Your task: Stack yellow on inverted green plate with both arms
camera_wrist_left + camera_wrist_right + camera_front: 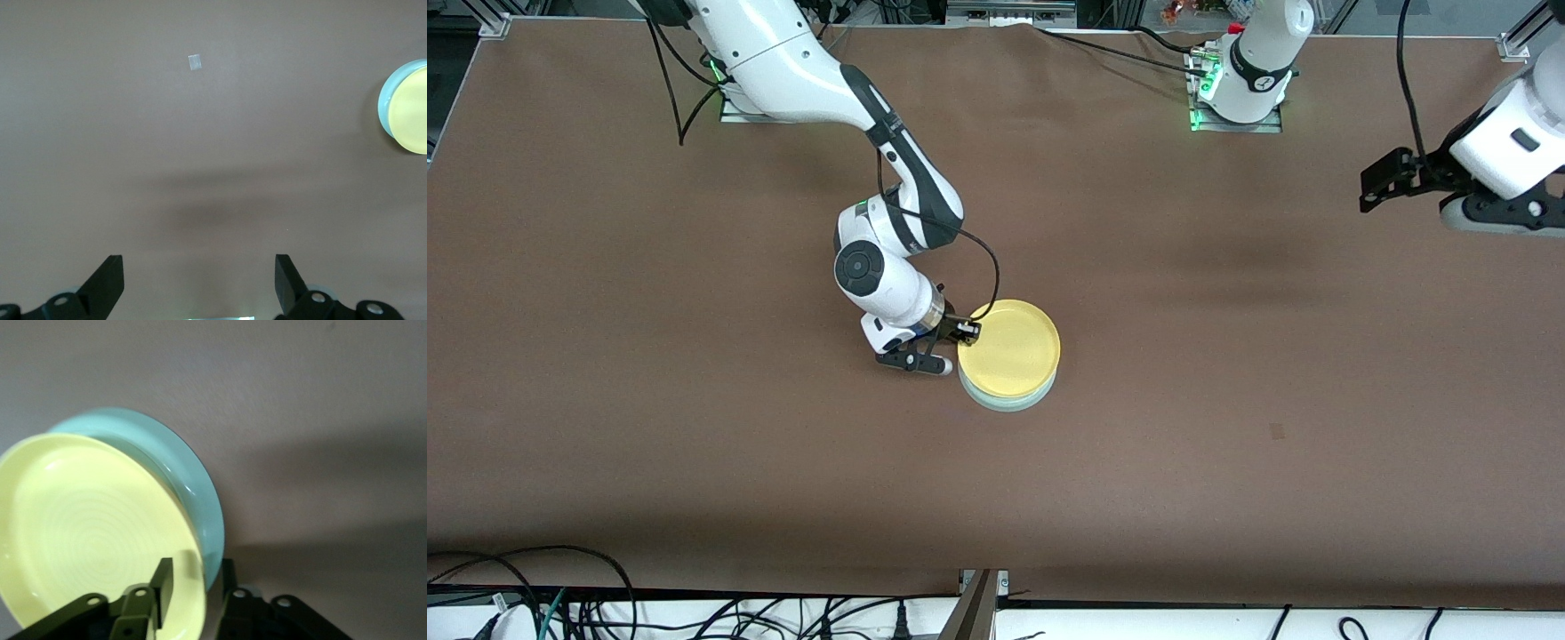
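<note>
Resting on the green plate (1007, 398) mid-tabletop, the yellow plate (1009, 348) looks light, rigid and slick, best pinched at its rim. The right gripper (193, 587) straddles that rim, fingers slightly apart. The left gripper (200, 283) waits aloft, fingers wide.

Yellow plate (1009, 348) sits upright (rim up, faint concentric rings inside) on top of the pale mint-green plate (1009, 398), near table centre. Green plate is inverted, only its rim edge showing on the side nearer the front camera. Stack slightly offset, yellow shifted toward the robots' bases; both same size.
</note>
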Robot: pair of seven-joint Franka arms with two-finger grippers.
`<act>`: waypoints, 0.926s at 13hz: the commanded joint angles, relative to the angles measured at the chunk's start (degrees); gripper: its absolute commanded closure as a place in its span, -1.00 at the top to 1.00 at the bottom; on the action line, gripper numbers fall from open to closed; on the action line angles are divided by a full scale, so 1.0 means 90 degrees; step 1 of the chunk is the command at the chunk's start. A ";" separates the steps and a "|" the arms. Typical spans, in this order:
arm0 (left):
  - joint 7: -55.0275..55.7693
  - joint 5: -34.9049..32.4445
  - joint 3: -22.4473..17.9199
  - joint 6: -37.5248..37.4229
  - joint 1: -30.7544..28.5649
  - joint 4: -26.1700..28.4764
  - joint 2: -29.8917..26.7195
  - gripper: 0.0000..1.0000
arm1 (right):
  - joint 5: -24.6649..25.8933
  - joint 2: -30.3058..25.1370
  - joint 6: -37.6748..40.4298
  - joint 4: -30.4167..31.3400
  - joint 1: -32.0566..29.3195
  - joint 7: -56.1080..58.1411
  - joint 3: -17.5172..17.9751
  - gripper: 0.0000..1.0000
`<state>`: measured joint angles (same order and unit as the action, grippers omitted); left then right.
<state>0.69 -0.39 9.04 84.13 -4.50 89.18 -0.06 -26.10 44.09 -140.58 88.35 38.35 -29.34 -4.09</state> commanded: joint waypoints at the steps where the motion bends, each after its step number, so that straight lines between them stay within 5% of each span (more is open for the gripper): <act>1: -0.0038 0.0082 0.0079 -0.0236 0.0002 -0.0358 0.0232 1.00 | 0.0009 0.0004 0.0907 -0.0673 -0.0246 0.0037 -0.0131 1.00; 4: -0.0028 0.0180 0.0021 -0.0217 -0.0144 -0.0397 0.0339 1.00 | 0.0370 -0.0230 0.2529 -0.1359 -0.0345 0.0523 -0.0754 1.00; 12: -0.0067 0.0083 0.0177 -0.0246 -0.0037 -0.0397 0.0466 1.00 | 0.0371 -0.1353 0.5578 -0.1399 -0.0404 0.3734 -0.3088 1.00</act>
<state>0.72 -0.37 10.53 83.28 -4.96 87.53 3.54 -23.43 33.96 -94.97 75.16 34.50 -1.67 -28.66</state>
